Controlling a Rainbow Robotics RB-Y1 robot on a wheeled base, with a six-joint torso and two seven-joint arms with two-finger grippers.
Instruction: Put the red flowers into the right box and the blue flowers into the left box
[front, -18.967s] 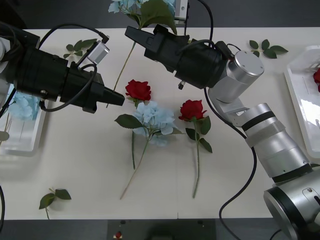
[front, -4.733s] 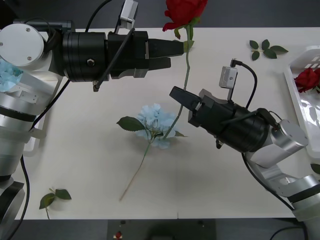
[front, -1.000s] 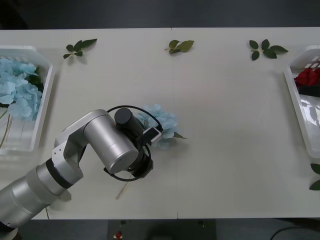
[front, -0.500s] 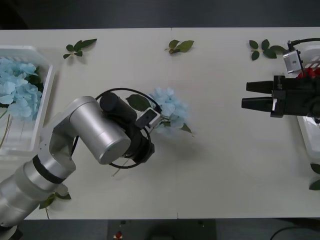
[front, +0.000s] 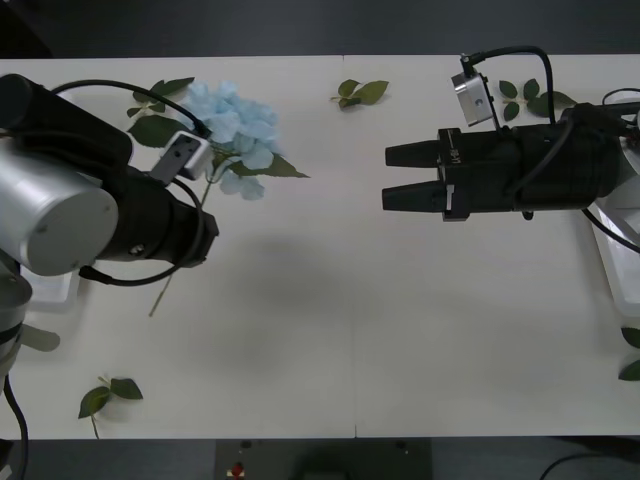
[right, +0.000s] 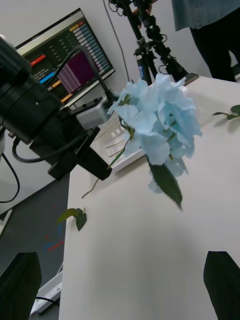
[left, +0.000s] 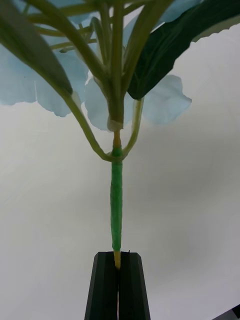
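The left hand (left: 118, 285) is clamping its two black fingers (left: 104, 287) together on the thin green stem of a blue flower (front: 232, 122), gripping it partway up the stem, below the flower head. In the front view this hand (front: 200, 215) is hanging over the left part of the table (front: 330, 330), toward the far edge, and the pale blue cluster is standing out beyond it with broad green leaves spread below the petals. The free end of the stem is trailing out behind the hand toward the near-left side. In the right wrist view the same blue flower (right: 157, 120) is hanging in the air above the table, lifted clear of the surface.

The right hand (front: 385, 177) is hovering over the right half of the table with its black fingers (front: 415, 154) spread apart and pointing toward the left edge, holding nothing.

Part of the left box (front: 55, 285) is peeking out at the left edge of the table beneath the left arm, and part of the right box (front: 610, 275) is lying along the right edge behind the right arm. Small loose leaf sprigs are lying near the far edge (front: 362, 92), near the far-right corner (front: 530, 96) and near the near-left corner (front: 108, 393).
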